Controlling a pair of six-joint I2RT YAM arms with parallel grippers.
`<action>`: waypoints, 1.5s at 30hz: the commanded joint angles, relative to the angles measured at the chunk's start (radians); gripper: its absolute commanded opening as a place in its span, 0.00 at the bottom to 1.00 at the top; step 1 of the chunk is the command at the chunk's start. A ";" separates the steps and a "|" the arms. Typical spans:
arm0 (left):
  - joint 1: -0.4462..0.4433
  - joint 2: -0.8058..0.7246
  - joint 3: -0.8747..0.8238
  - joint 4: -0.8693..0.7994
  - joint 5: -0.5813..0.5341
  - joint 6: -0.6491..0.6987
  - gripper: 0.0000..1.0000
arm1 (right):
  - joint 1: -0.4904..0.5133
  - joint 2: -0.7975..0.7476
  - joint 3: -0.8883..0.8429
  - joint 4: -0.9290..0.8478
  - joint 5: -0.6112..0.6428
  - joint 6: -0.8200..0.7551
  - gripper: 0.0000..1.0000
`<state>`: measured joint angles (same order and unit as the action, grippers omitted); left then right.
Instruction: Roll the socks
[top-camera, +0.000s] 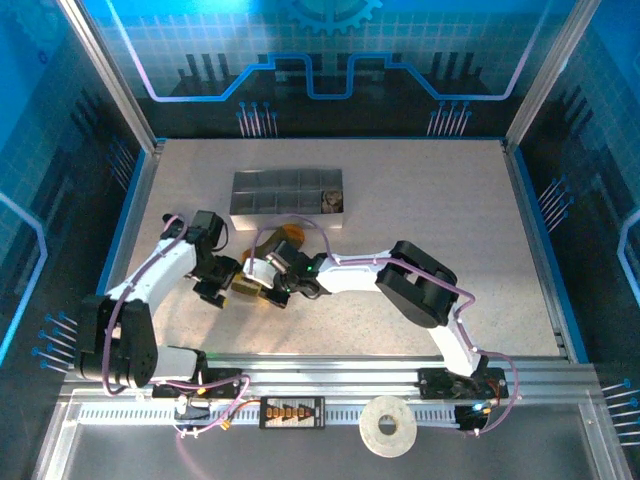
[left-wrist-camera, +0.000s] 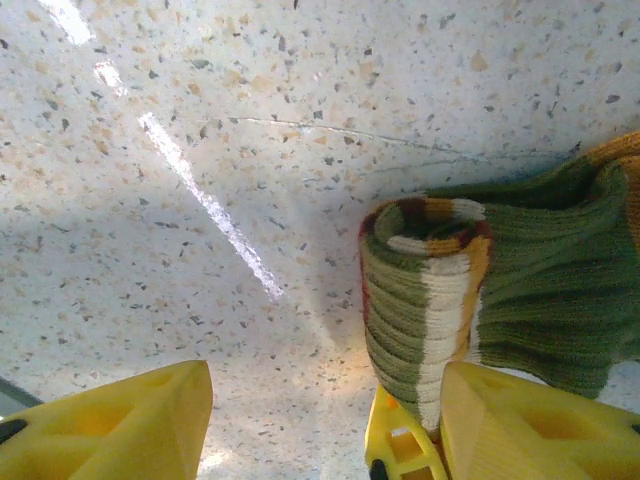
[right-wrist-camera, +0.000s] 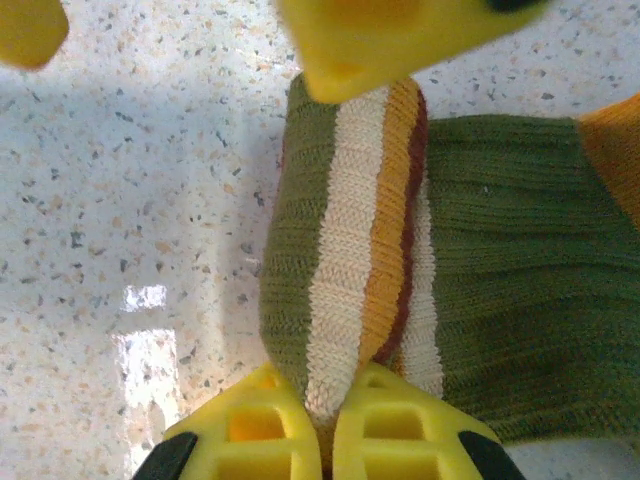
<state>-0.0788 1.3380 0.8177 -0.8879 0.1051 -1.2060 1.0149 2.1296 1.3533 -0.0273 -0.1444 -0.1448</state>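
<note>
The right gripper (right-wrist-camera: 325, 400) pinches the rolled end of the olive sock (right-wrist-camera: 500, 270); the left gripper (left-wrist-camera: 320, 405) hangs close by that roll, jaws spread apart.

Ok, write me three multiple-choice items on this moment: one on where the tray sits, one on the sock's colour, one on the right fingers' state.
1. The grey tray lies: A) beyond the sock, toward the far wall; B) between the arm bases; C) at the table's right edge.
2. The sock is mainly: A) blue; B) olive green; C) black.
3. The right fingers are: A) wide open; B) shut on the tray; C) shut on the sock's rolled end.
Key: 1 A, the top view shows it past the sock; 2 B, both wrist views show green knit; 3 C, they meet on the roll.
</note>
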 joint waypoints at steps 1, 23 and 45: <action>-0.001 -0.039 -0.070 0.104 0.091 -0.010 0.62 | -0.032 0.132 -0.016 -0.236 -0.090 0.104 0.00; -0.006 0.025 -0.236 0.422 0.084 -0.018 0.43 | -0.164 0.295 0.171 -0.421 -0.402 0.342 0.00; -0.021 0.212 -0.176 0.071 0.081 -0.015 0.19 | 0.042 -0.315 -0.442 0.392 0.231 -0.269 0.62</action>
<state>-0.0879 1.4971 0.7174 -0.5541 0.2367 -1.2301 1.0153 1.8698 0.9661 0.1104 -0.1722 -0.1883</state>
